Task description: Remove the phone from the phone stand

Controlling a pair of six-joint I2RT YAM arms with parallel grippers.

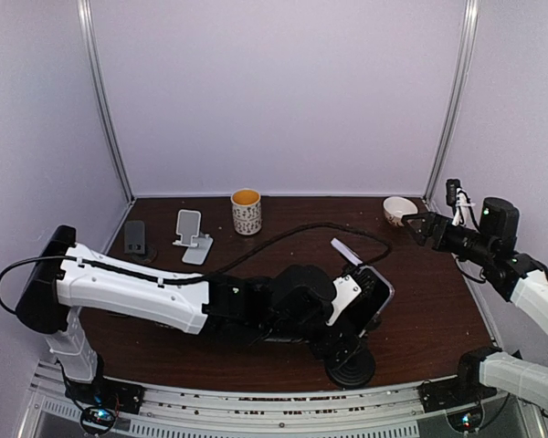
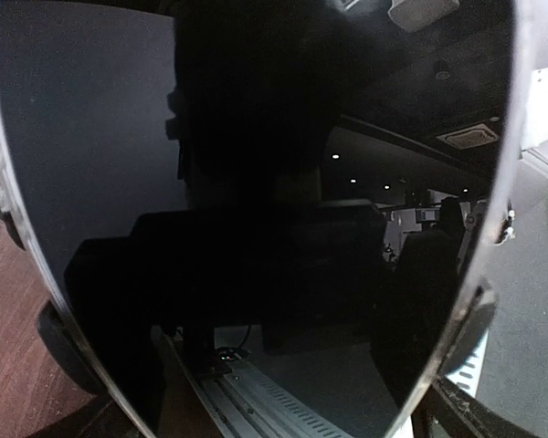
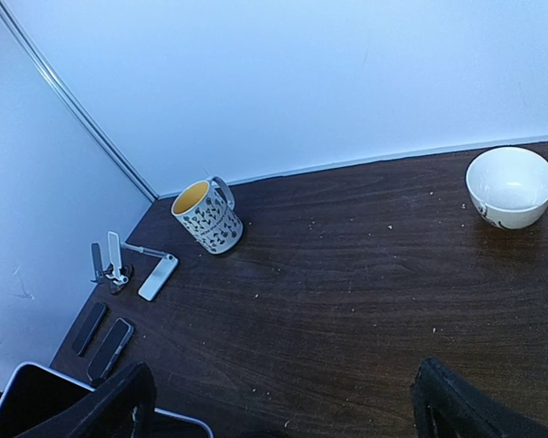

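Risks slipping the glossy phone (image 2: 274,137) out of a thin edge grip, or toppling the black phone stand (image 1: 352,368) just under it by pulling askew. Reaches low across the desk (image 1: 438,310), left hand (image 1: 358,306) seemingly clamped on the phone's sides; holds right hand (image 1: 413,225) spread wide, aloft near the bowl (image 1: 399,211).

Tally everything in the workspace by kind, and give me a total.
mug: 1
bowl: 1
phone: 1
phone stands: 2, the white stand and the black stand
dark items by the left wall, kind unclear: 3
Total: 8
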